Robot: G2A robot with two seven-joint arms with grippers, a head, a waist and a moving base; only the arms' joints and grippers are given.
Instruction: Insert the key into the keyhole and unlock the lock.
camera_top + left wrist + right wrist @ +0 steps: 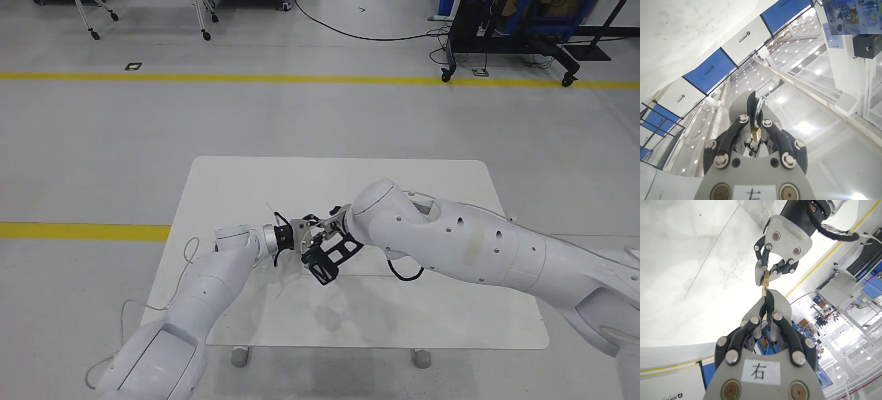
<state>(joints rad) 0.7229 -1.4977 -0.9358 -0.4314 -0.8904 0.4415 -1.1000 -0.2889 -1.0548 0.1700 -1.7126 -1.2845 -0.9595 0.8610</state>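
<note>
The table (430, 190) carried nothing of the task. Both arms met in the air above its middle, a little toward the left edge. The left arm (200, 300) came in from the near left corner and the right arm (480, 245) from the right edge. The left gripper (758, 106) was clamped on the lock (755, 133), shackle between the fingers and brass body sticking out toward the right gripper. The right gripper (767, 295) faced it tip to tip and was pinched shut on the key (764, 290). The key's long axis ran straight on from the right gripper into the lock's base, in line with the lock's own length. The blade touched the base at the keyhole, though how deep it sat could not be told. What remained looked like a push along that line, then a twist.
</note>
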